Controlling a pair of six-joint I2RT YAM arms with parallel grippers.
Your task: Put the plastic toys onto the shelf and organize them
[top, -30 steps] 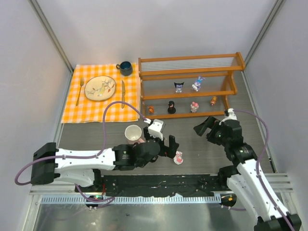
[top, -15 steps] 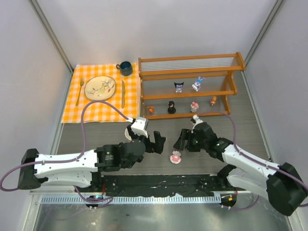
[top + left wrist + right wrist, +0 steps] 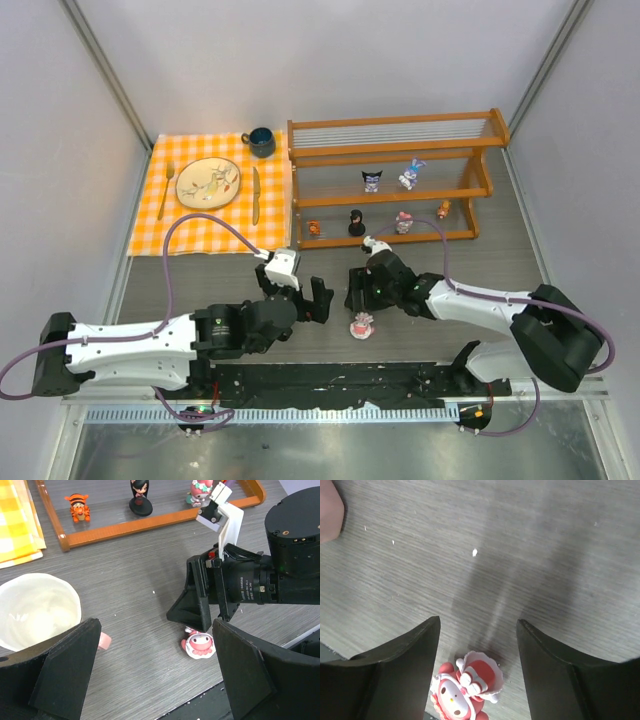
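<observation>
The right claw (image 3: 357, 290) is swinging in from the right side and narrowing. Its fingers (image 3: 400, 665) are still spread, straddling the pink-white figurine (image 3: 465, 687) lying untouched on the desk (image 3: 430, 345). The left claw (image 3: 318, 300), spread wide, is drawing back leftward. The shelf (image 3: 395, 199) is still holding six other figurines (image 3: 372, 180).

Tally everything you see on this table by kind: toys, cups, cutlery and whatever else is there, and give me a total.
Toy figurines: 7
Cups, dark blue cup and white mug: 2
Cutlery, fork and knife: 2
Plate: 1
Checked cloth: 1
Shelf: 1
Total: 14
</observation>
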